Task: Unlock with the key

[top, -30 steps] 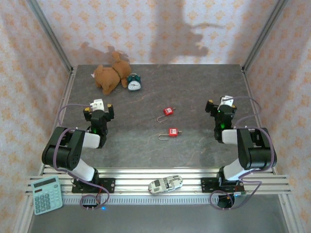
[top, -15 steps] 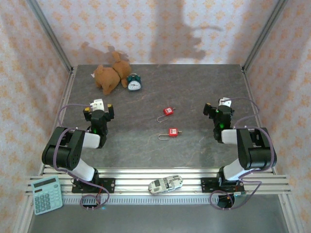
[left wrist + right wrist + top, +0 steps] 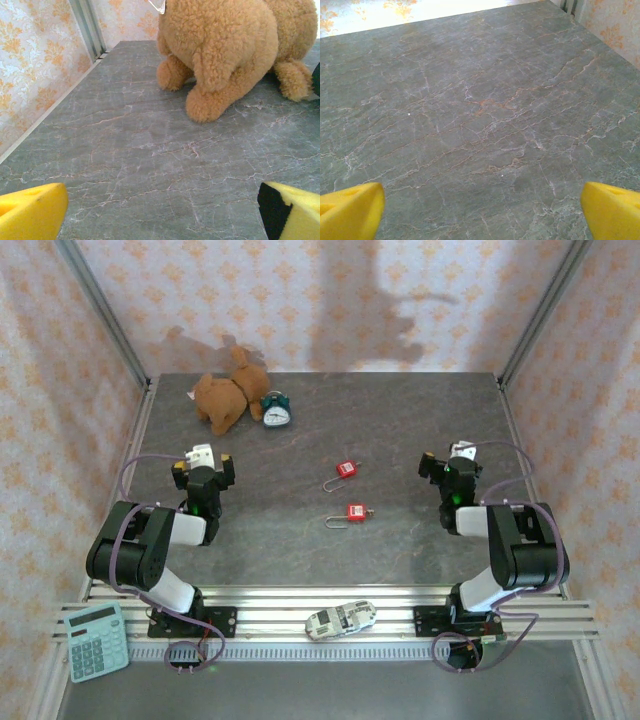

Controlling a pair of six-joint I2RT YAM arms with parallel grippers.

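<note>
Two red padlocks lie mid-worktop [image 3: 400, 410], the far padlock [image 3: 346, 469] and the near padlock [image 3: 355, 511], well apart from both arms. Any key is too small to make out. The left end effector [image 3: 203, 466] and right end effector [image 3: 449, 462] are spread wide. The plush [image 3: 220, 45] is cut off by the left wrist view's top edge.

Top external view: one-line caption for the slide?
Left pincer and right pincer open, empty; red far padlock and near padlock lie between them; plush dog, alarm clock far left.
</note>
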